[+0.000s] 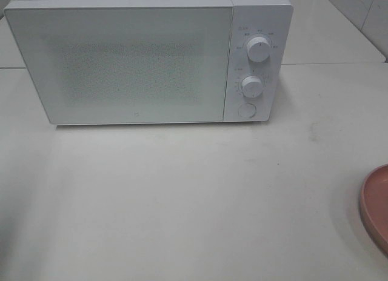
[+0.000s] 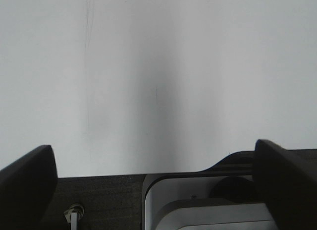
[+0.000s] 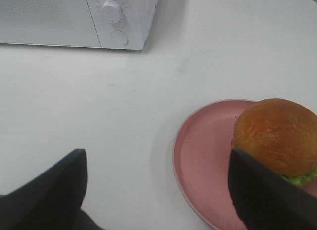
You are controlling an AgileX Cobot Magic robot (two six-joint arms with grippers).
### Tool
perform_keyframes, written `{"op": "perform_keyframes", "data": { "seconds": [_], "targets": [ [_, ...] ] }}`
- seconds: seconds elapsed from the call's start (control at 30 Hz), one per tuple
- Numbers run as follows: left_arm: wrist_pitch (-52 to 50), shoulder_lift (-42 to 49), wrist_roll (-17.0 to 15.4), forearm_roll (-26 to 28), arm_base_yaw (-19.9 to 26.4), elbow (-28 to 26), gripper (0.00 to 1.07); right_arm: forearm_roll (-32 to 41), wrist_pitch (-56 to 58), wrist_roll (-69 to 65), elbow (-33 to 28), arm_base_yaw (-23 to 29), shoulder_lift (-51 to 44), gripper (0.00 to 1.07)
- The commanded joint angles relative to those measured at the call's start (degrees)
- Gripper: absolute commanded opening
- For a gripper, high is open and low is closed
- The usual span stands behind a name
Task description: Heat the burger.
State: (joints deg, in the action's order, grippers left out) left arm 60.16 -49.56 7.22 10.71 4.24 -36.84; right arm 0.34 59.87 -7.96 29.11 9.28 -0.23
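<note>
Fingers of both grippers stand wide and hold nothing. By my judgement nothing is done yet: the white microwave [image 1: 148,57] sits on the surface [image 1: 182,202] with its door shut, and the burger [image 3: 276,137] lies on the pink plate [image 3: 208,155]. Right gripper [image 3: 158,190] hovers near the plate's edge; left gripper [image 2: 158,185] faces a blank stretch of tabletop.

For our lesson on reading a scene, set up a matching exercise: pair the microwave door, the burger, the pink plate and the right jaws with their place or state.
Things:
1. microwave door
2. burger
3. pink plate
4. right jaws

States:
A. sits on the plate
B. closed
C. open, nothing held
D. on the table, right of the microwave

Pairs: 1-B, 2-A, 3-D, 4-C
</note>
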Motion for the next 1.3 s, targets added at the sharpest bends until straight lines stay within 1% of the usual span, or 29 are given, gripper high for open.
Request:
{"op": "perform_keyframes", "data": {
  "seconds": [0.03, 0.1, 0.17, 0.2, 0.23, 0.27, 0.3, 0.37, 0.4, 0.47, 0.57, 0.63, 0.67, 0.73, 0.77, 0.8, 0.9, 0.97, 1.0, 1.07, 1.1, 1.17, 1.3],
  "targets": [
    [-0.34, 6.19, -0.4, -0.06, 0.11, 3.38, 1.01, 0.17, -0.46, 0.69, -0.06, -0.23, -1.49, 0.75],
    [-0.34, 7.68, -0.4, 0.06, 0.11, 4.18, 1.01, 0.17, -0.46, 0.69, -0.06, -0.23, -1.49, 0.75],
    [-0.63, 11.52, -0.4, -0.11, 0.11, 6.47, 1.01, 0.17, -0.46, 0.69, -0.06, -0.23, -1.49, 0.75],
    [-0.63, 11.52, -0.4, -0.11, 0.11, 6.47, 1.01, 0.17, -0.46, 0.69, -0.06, -0.23, -1.49, 0.75],
    [-0.86, 14.61, -0.69, -0.11, 0.11, 7.91, 1.01, 0.17, -0.46, 0.69, -0.06, -0.23, -1.49, 0.75],
    [-0.52, 16.04, -1.2, -0.29, 0.11, 8.25, 1.01, 0.17, -0.46, 0.69, -0.06, -0.23, -1.49, 0.75],
    [-0.52, 16.04, -1.2, -0.29, 0.11, 8.25, 1.01, 0.17, -0.46, 0.69, -0.06, -0.23, -1.49, 0.75],
    [-0.57, 20.17, -2.18, -0.86, 0.11, 8.25, 1.0, 0.17, -0.46, 0.69, -0.06, -0.23, -1.49, 0.75],
    [-0.57, 20.17, -2.18, -0.86, 0.11, 8.25, 1.0, 0.17, -0.46, 0.69, -0.06, -0.23, -1.49, 0.75],
    [-0.63, 25.27, -2.58, -1.15, 0.11, 8.25, 1.0, 0.17, -0.46, 0.69, -0.06, -0.23, -1.49, 0.75],
    [-0.63, 26.7, -2.58, -1.15, 0.11, 8.25, 1.0, 0.17, -0.46, 0.69, -0.06, -0.23, -1.49, 0.75],
    [-0.63, 31.11, -2.58, -1.43, 0.11, 8.25, 1.0, 0.17, -0.46, 0.69, -0.06, -0.23, -1.49, 0.75],
    [-0.63, 31.11, -2.58, -1.43, 0.11, 8.25, 1.0, 0.17, -0.46, 0.69, -0.06, -0.23, -1.49, 0.75],
    [-0.63, 36.27, -2.58, -1.72, 0.11, 8.25, 1.0, 0.17, -0.46, 0.69, -0.06, -0.23, -1.49, 0.75],
    [-0.63, 36.27, -2.58, -1.72, 0.11, 8.25, 1.0, 0.17, -0.46, 0.69, -0.06, -0.23, -1.49, 0.75],
    [-0.63, 39.02, -2.58, -1.72, 0.11, 8.25, 1.0, 0.17, -0.46, 0.69, -0.06, -0.23, -1.49, 0.75],
    [-0.63, 40.34, -2.58, -1.72, 0.11, 8.25, 1.0, 0.17, -0.46, 0.69, -0.06, -0.23, -1.49, 0.75],
    [-0.69, 43.89, -2.58, -1.72, 0.11, 8.25, 1.0, 0.17, -0.46, 0.69, -0.06, -0.23, -1.49, 0.75],
    [-0.69, 43.89, -2.58, -1.72, 0.11, 8.25, 1.0, 0.17, -0.46, 0.69, -0.06, -0.23, -1.49, 0.75],
    [-0.69, 48.19, -2.58, -1.66, 0.11, 8.25, 1.0, 0.17, -0.46, 0.69, -0.06, -0.23, -1.49, 0.75],
    [-0.69, 48.19, -2.58, -1.66, 0.11, 8.25, 1.0, 0.17, -0.46, 0.69, -0.06, -0.23, -1.49, 0.75],
    [-0.69, 51.22, -2.58, -1.66, 0.11, 8.25, 1.0, 0.17, -0.46, 0.69, -0.06, -0.23, -1.49, 0.75],
    [-0.69, 51.28, -2.58, -1.49, 0.11, 8.25, 1.0, 0.17, -0.46, 0.69, -0.06, -0.23, -1.49, 0.75]
  ]
}}
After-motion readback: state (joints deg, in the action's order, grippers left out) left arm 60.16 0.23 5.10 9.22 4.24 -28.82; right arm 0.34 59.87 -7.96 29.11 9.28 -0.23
